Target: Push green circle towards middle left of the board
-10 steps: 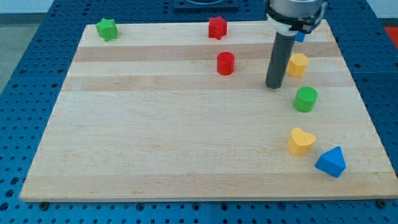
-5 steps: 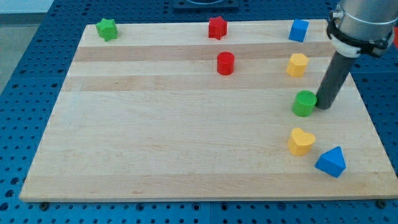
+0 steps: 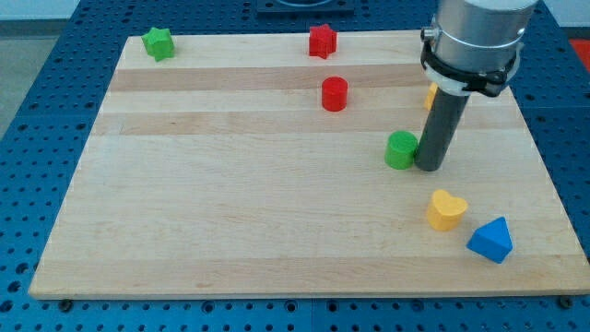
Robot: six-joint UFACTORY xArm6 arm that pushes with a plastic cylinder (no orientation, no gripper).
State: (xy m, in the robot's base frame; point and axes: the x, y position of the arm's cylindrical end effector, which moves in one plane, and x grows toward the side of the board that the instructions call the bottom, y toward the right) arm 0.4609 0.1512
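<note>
The green circle (image 3: 400, 149) lies on the wooden board (image 3: 230, 212), right of centre. My tip (image 3: 429, 167) is on the board against the circle's right side, touching it. The rod rises from there to the arm's grey body at the view's top right.
A green star (image 3: 159, 42) sits at the top left corner. A red star (image 3: 322, 41) is at the top middle, a red cylinder (image 3: 334, 93) below it. A yellow heart (image 3: 446, 208) and a blue triangle (image 3: 489, 240) lie at the lower right. A yellow block (image 3: 429, 95) is mostly hidden behind the rod.
My tip went from left of the yellow block round to the green circle's right side, then moved left, pushing the circle left. The arm now hides the blue block at the top right.
</note>
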